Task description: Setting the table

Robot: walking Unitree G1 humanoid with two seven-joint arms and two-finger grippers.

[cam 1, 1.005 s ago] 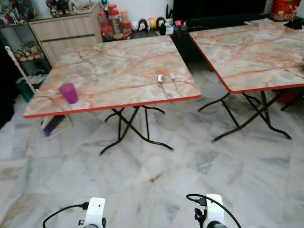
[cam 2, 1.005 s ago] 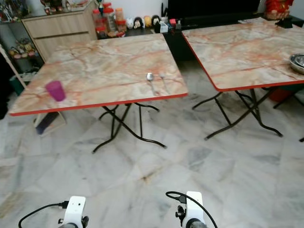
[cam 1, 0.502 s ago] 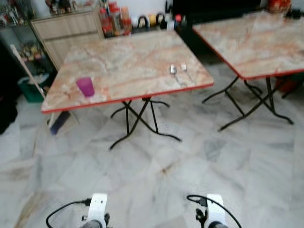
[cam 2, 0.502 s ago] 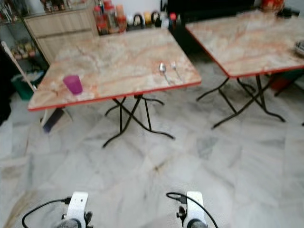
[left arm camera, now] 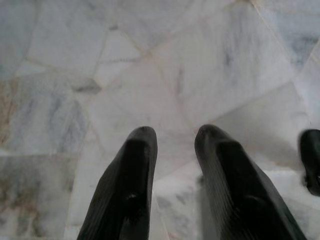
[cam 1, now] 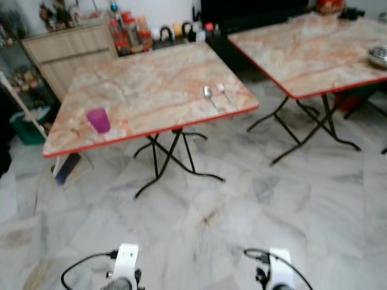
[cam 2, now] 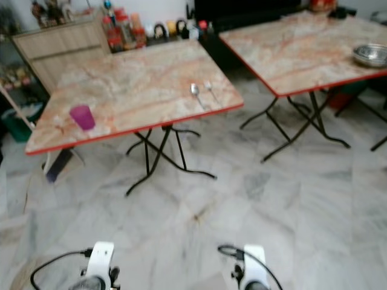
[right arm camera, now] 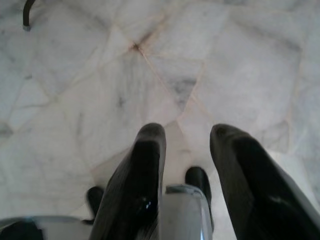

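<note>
Since half a second ago the whole head view has shifted with the camera; cup, spoon and fork keep their places on the near table (cam 1: 151, 90), and a metal bowl (cam 1: 378, 55) has come into sight on the second table (cam 1: 314, 48) to the right. Purple cup (cam 1: 98, 119) stands upright near the near table's left front corner. Spoon (cam 1: 208, 95) and fork (cam 1: 224, 93) lie side by side near its right front edge, well apart from the cup. Both arms hang low over marble floor (cam 1: 242, 181). Left gripper (left arm camera: 172, 137): fingers parted narrowly, nothing between them. Right gripper (right arm camera: 186, 135): fingers parted, empty.
</note>
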